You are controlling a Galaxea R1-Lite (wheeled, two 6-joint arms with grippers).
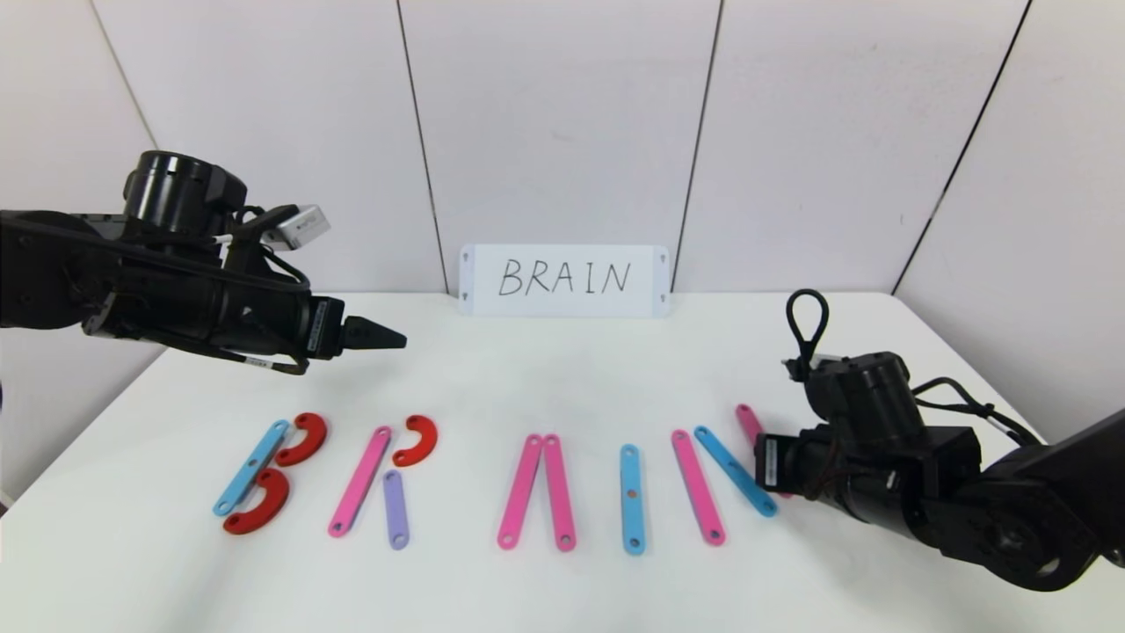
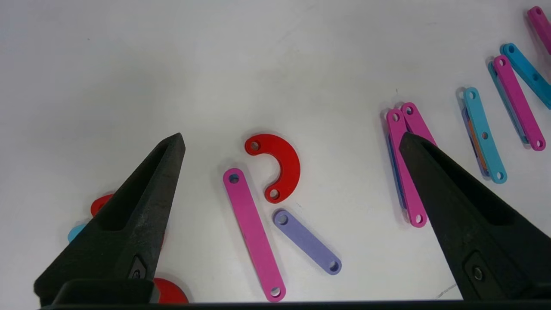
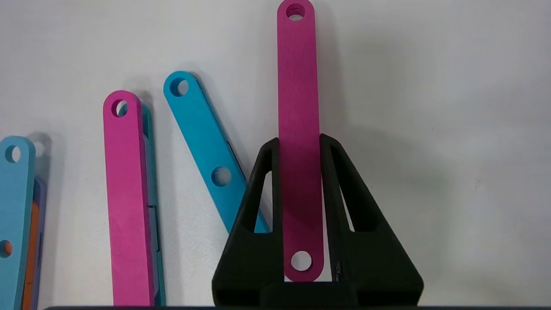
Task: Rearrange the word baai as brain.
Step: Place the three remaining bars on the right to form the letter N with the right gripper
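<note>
Here we see the right gripper (image 3: 299, 142) low near the tabletop's (image 1: 562, 369) right edge, jaws clamped on a pink bar (image 3: 299, 129); our left gripper (image 1: 387, 337) hovers, jaws spread wide.

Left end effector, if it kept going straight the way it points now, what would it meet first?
Probably the bare table: the left end effector hovers open above it, aimed toward the middle, past the red curve. Depth is unclear.
</note>
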